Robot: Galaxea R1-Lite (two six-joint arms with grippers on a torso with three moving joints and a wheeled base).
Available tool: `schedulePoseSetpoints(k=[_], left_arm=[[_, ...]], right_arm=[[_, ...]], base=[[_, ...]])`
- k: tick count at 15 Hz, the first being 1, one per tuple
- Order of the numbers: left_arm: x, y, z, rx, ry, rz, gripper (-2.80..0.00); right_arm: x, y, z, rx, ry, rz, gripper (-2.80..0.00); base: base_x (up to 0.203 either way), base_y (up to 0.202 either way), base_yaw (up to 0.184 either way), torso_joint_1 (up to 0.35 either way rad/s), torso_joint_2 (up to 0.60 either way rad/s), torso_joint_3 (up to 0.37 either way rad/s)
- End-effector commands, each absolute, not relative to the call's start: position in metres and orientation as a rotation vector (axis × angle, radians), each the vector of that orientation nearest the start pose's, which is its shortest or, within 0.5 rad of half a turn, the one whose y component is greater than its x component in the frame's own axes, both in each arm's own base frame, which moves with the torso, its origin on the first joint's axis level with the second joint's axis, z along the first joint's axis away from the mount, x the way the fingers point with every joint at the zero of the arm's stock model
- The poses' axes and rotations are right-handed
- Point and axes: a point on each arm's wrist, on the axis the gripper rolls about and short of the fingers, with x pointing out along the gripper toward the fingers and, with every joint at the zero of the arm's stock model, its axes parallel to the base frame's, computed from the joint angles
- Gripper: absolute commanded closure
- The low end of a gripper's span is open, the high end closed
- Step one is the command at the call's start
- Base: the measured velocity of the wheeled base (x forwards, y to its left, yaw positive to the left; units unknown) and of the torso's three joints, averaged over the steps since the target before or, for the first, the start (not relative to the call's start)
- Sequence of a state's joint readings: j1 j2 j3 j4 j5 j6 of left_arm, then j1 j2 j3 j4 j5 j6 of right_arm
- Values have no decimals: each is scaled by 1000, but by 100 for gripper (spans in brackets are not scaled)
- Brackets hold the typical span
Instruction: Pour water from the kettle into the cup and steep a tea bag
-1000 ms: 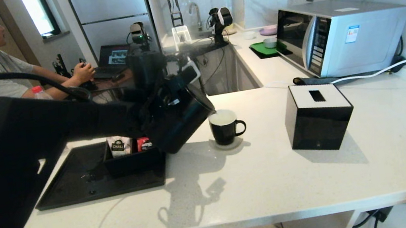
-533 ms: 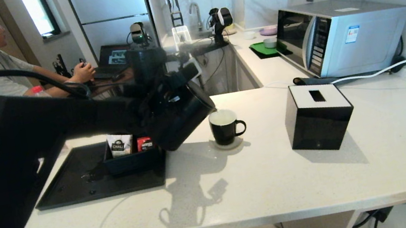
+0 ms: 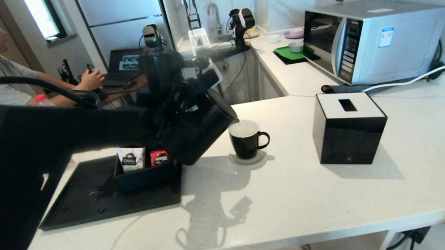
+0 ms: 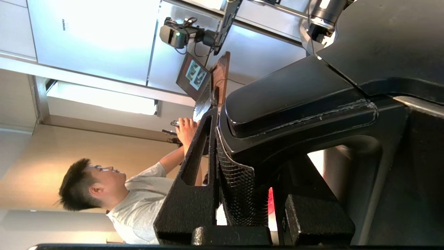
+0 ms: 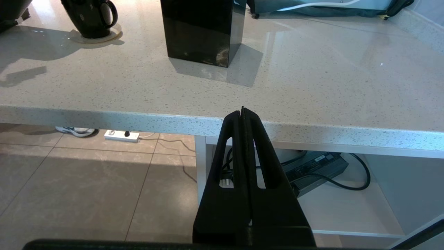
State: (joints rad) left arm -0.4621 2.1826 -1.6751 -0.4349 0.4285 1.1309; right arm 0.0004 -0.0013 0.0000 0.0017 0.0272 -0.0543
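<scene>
Black kettle (image 3: pixel 197 131) tilted, spout over black mug (image 3: pixel 246 139) (white inside)

The bulky matte-black left arm (image 3: pixel 30 140) trails a black cable (image 3: pixel 13 83); the black right gripper (image 5: pixel 242 114) has slotted, tapering fingers (image 5: pixel 225 166).

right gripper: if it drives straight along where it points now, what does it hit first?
Probably the counter edge: the shut right gripper points at it from in front. If it clears the edge, the black box stands further along, slightly aside. Depth is unclear.
</scene>
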Motion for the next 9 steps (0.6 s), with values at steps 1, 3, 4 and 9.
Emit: schedulePoseSetpoints(k=[1, 3, 4, 9], left_arm=[[417, -197, 220, 1167, 39, -64, 0], [417, -197, 221, 1167, 41, -64, 0], [416, -198, 221, 1168, 41, -67, 0], [416, -199, 222, 1170, 37, -68, 0]], right_arm=[[-23, 1, 75, -55, 1, 29, 0], [-23, 1, 75, -55, 1, 28, 0], [-23, 1, 75, -55, 1, 28, 0], [-23, 1, 75, -55, 1, 28, 0]], base=[[0, 0, 0, 0, 0, 0], [0, 0, 0, 0, 0, 0], [0, 0, 0, 0, 0, 0], [0, 0, 0, 0, 0, 0]])
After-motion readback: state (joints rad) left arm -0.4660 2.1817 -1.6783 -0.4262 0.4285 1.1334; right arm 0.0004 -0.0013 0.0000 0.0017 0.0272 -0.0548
